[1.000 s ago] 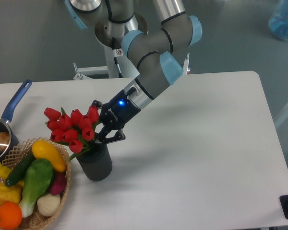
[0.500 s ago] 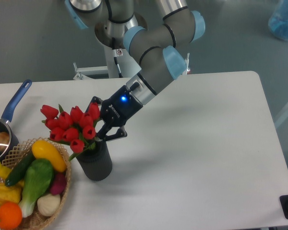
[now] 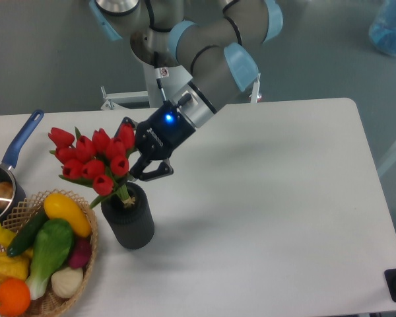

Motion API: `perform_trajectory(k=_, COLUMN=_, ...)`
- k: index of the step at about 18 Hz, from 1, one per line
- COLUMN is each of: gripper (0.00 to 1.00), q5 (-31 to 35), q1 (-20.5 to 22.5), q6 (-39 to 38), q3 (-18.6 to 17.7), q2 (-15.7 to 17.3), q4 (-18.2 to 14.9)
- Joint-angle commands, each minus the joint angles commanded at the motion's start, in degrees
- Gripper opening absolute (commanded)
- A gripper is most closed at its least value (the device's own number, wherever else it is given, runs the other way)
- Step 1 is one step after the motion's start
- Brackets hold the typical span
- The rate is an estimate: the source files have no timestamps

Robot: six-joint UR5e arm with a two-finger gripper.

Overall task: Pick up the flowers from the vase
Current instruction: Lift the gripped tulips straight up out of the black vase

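The hand (image 3: pixel 140 165) grips the flowers (image 3: pixel 92 160) above the vase (image 3: pixel 128 218).
Its fingers are closed on the bunch; the stems reach into the vase mouth.

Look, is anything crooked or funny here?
Yes. The flowers lean left, half lifted, stems just inside the vase mouth. The gripper holds them. Nothing looks spilled or broken.

Single fixed camera, raised, looking down at an angle over the white table (image 3: pixel 284 198) from its near edge, facing the arm's base (image 3: pixel 165 46) at the far side, mid-range, basket (image 3: pixel 86 264) cropped at near left
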Motion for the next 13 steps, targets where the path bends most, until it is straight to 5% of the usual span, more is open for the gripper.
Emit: perform_trajectory(k=13, gripper=0.39, q5=0.0, q1=0.7, q6=-9.15, q3=0.97, q2=6.42, q4=0.0)
